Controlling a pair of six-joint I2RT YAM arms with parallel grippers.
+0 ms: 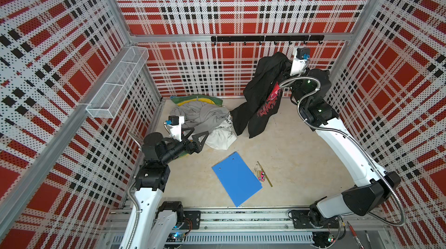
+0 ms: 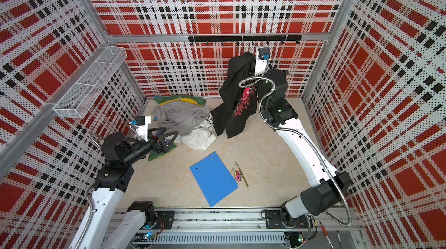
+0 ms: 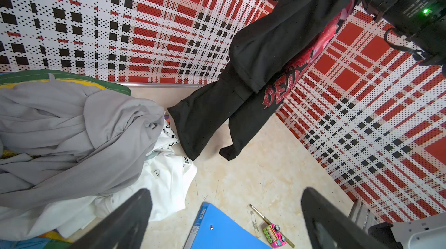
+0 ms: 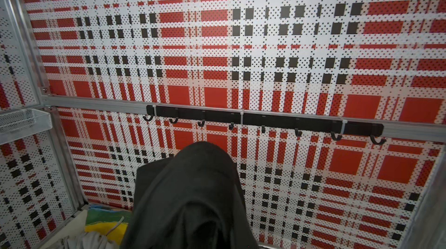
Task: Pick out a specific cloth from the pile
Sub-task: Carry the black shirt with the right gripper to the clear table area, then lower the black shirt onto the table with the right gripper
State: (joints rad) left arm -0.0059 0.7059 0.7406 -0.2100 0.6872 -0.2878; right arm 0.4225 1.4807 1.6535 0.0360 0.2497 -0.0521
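The cloth (image 1: 260, 95), black with a red and pink jagged print, hangs high near the back wall, draped over my right gripper (image 1: 286, 67), which is shut on its top. The fabric fills the lower middle of the right wrist view and hides the fingers. Its lower ends dangle close to the tabletop beside the pile (image 1: 202, 117); I cannot tell whether they touch. The pile holds grey, white lettered and green-yellow garments at the back left. My left gripper (image 1: 196, 136) stands wide open and empty at the pile's front edge, over the white garment (image 3: 164, 187).
A blue clipboard (image 1: 236, 179) lies on the front middle of the table, with a small pink toy car (image 1: 261, 175) and a thin stick (image 1: 265, 175) at its right. A black hook rail (image 1: 265, 38) runs along the back wall. A white wire basket (image 1: 118, 83) hangs on the left wall.
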